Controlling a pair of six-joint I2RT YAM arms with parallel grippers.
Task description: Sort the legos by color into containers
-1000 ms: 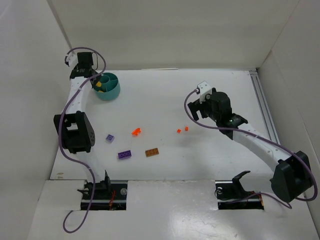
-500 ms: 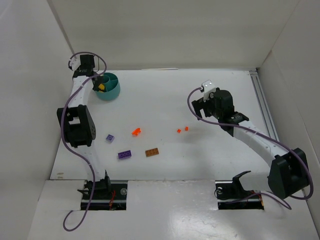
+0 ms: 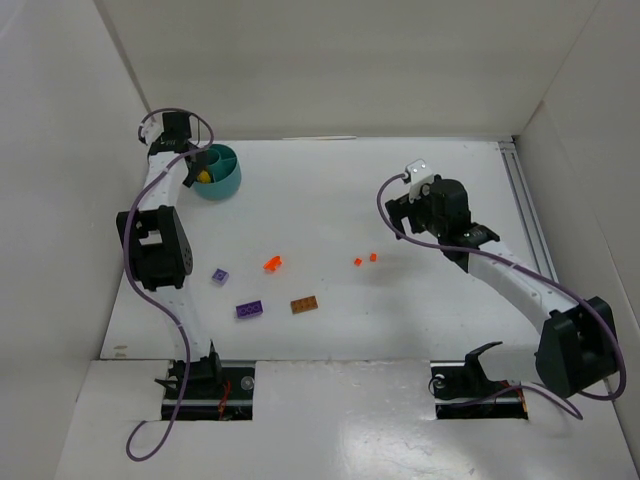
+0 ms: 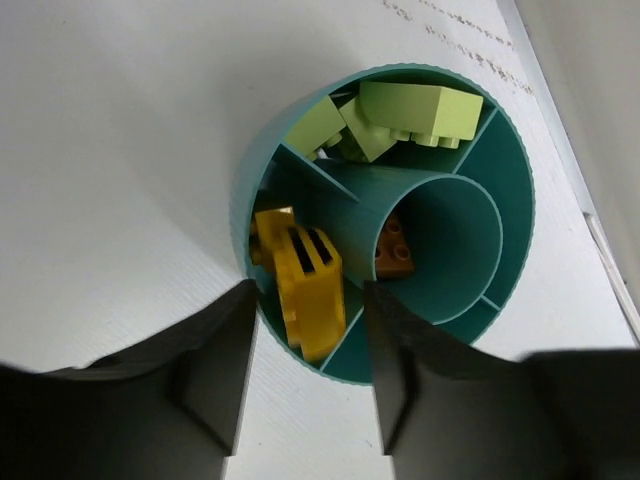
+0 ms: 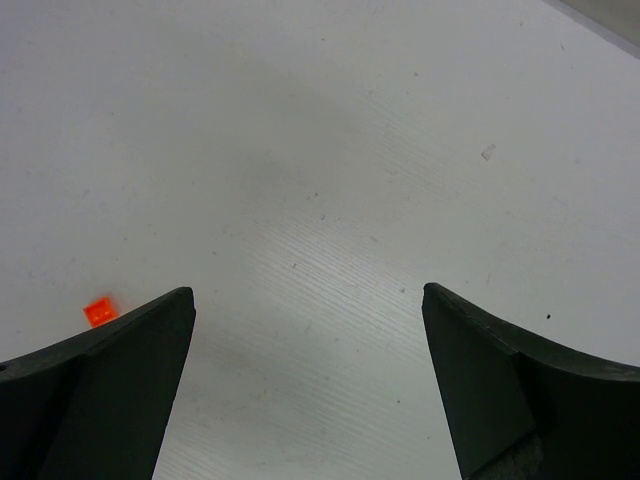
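The round teal tub stands at the back left and fills the left wrist view. It holds pale green bricks, an orange-brown brick in the inner ring, and a golden yellow brick in its near-left compartment. My left gripper is open over the tub's rim, its fingers either side of the yellow brick but apart from it. My right gripper is open and empty above bare table. One small red-orange brick shows at its left.
Loose on the table are a lavender brick, a purple brick, an orange-brown brick, a red-orange brick and two tiny red-orange pieces. White walls enclose the table on three sides.
The left wrist shifted a little over the tub, and the yellow brick now lies in the compartment. The right gripper drew back slightly from the tiny red-orange pieces.
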